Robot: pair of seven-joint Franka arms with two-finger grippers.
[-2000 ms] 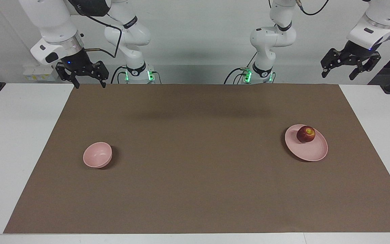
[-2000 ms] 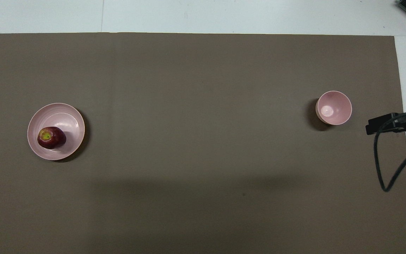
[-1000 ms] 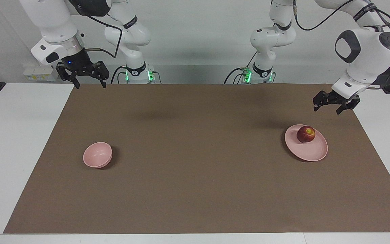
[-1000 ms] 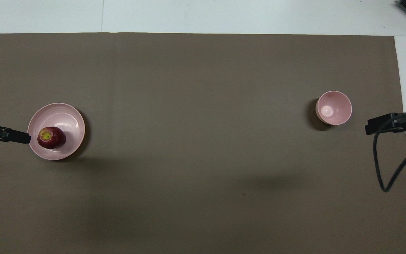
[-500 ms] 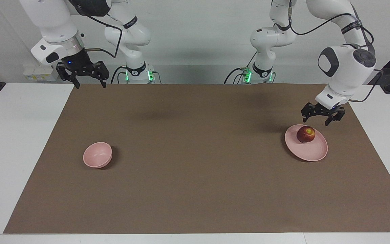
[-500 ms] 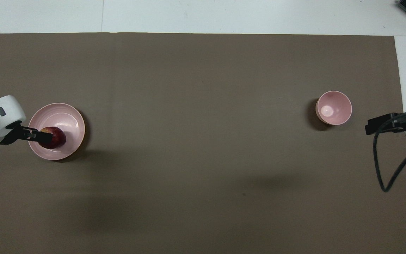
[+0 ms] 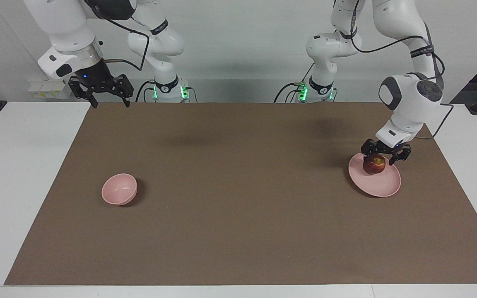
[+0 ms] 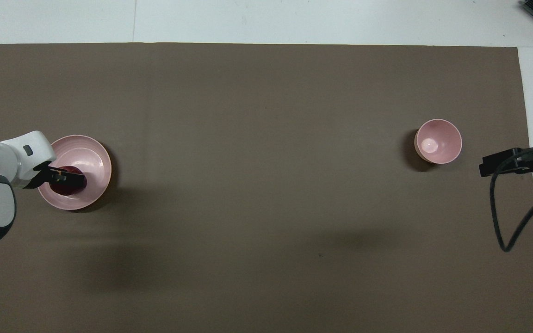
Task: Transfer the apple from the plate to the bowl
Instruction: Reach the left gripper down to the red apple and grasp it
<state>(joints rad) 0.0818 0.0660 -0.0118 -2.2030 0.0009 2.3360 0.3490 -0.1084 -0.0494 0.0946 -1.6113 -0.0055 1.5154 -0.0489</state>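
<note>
On the pink plate (image 7: 381, 185) the apple (image 7: 374, 165) sits (unlifted) between the left gripper's (image 7: 384, 155) wide-open fingers; right gripper (image 7: 101, 92) waits open, clear of the bowl (image 7: 119, 189).

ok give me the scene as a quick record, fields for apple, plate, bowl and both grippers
apple: on the plate, on the part nearer the robots
plate: on the brown mat, toward the left arm's end
bowl: empty, upright, toward the right arm's end
left gripper: open, low over the apple, fingers either side of it, not closed on it
right gripper: open, raised over the mat's side edge at the right arm's end, waiting
task state: apple not yet picked up
</note>
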